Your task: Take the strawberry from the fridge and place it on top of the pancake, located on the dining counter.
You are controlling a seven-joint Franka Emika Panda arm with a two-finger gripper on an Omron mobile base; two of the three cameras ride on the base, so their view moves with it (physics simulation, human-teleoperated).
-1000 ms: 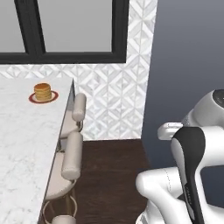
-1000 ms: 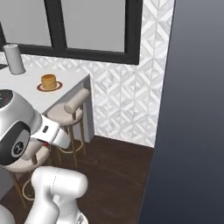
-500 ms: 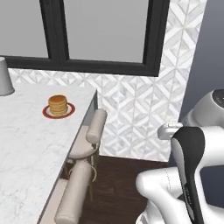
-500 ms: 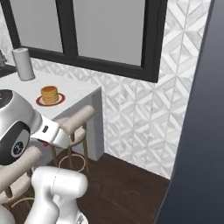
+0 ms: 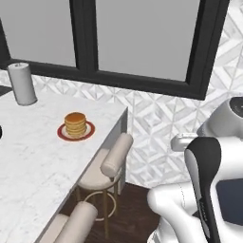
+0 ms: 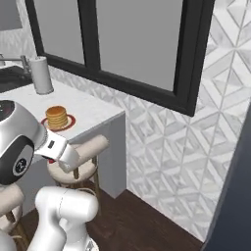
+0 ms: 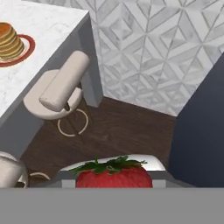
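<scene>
The strawberry [image 7: 114,176], bright red with green leaves, sits at the bottom of the hand view between the fingers of my gripper [image 7: 113,183], which is shut on it. It hangs over the dark wood floor, off the corner of the dining counter [image 5: 33,161] [image 6: 93,110] [image 7: 48,26]. The pancake [image 5: 75,123] [image 6: 57,116] [image 7: 8,41] is a tan stack on a red-rimmed white plate [image 5: 89,131] near the counter's end, well apart from the gripper.
Round beige stools [image 5: 111,163] [image 6: 81,157] [image 7: 61,89] stand along the counter's edge. A paper towel roll [image 5: 22,83] [image 6: 42,75] stands at the back under the black-framed window. A dark grey panel [image 7: 201,131] rises on the right; patterned tile wall lies ahead.
The whole picture has shifted, so the base has moved: the counter, pancake and stools now appear larger and nearer, and the paper towel roll has come into the left base view.
</scene>
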